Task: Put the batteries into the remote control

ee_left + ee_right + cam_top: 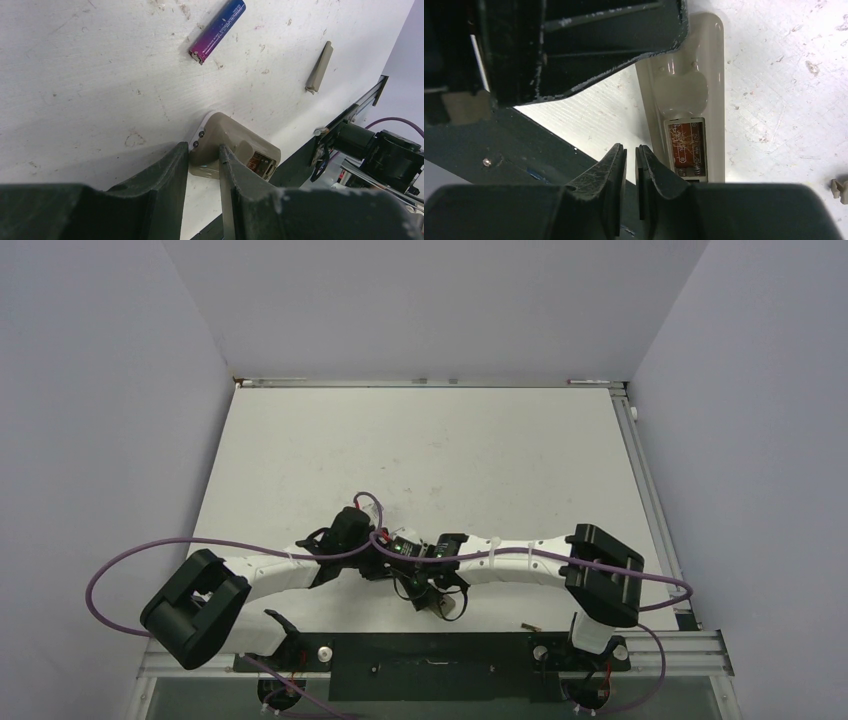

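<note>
The remote control [240, 142] lies back up near the table's front edge, greyish-beige, its battery recess [686, 145] open and empty with the springs showing. It also shows in the top view [448, 606]. My left gripper [204, 152] is shut on the remote's end away from the recess. My right gripper [630, 152] is shut and empty, just beside the remote's long edge by the recess. The purple-blue battery [217, 30] lies loose on the table beyond the remote. The brownish-gold battery is out of view.
A grey-beige battery cover [319, 67] lies on the table to the right of the battery. The black base rail [524, 150] runs along the table's near edge, right beside the remote. Both arms meet over the front middle of the table [420, 450].
</note>
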Action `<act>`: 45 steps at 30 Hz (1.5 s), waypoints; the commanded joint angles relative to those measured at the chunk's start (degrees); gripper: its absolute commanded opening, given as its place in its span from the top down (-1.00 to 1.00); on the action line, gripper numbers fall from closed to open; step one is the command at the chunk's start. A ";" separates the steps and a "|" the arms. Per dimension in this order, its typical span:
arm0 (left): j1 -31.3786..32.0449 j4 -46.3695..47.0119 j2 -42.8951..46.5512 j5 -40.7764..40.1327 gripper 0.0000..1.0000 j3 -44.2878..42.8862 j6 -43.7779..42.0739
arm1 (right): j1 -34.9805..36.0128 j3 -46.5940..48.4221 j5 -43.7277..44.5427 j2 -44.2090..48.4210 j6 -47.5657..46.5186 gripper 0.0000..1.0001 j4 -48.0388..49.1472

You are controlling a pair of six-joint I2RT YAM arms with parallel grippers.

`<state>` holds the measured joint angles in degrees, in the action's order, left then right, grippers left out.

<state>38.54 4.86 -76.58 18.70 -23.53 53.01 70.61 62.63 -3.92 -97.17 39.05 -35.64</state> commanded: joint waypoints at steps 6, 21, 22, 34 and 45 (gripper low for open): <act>1.00 -2.84 -0.95 1.40 0.51 0.26 -0.63 | 0.06 2.15 2.61 1.77 -0.77 0.70 0.26; 1.05 -4.08 -0.02 1.93 0.49 -0.08 -1.16 | -2.97 -1.84 10.14 11.96 3.19 0.49 -2.87; 1.03 -4.27 0.34 1.96 0.48 -0.03 -1.16 | -3.39 -2.47 10.62 13.06 3.75 0.47 -3.07; 1.14 -10.24 6.36 1.11 0.37 -0.55 -2.24 | -8.81 -9.67 19.48 26.28 15.78 0.32 -13.19; 2.03 -17.93 15.00 1.51 -0.07 -3.89 -3.12 | -9.88 -10.86 20.77 29.02 23.17 0.06 -27.88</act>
<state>40.01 -9.93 -64.62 19.40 -23.81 51.18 61.06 52.66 14.26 -70.76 57.87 -56.23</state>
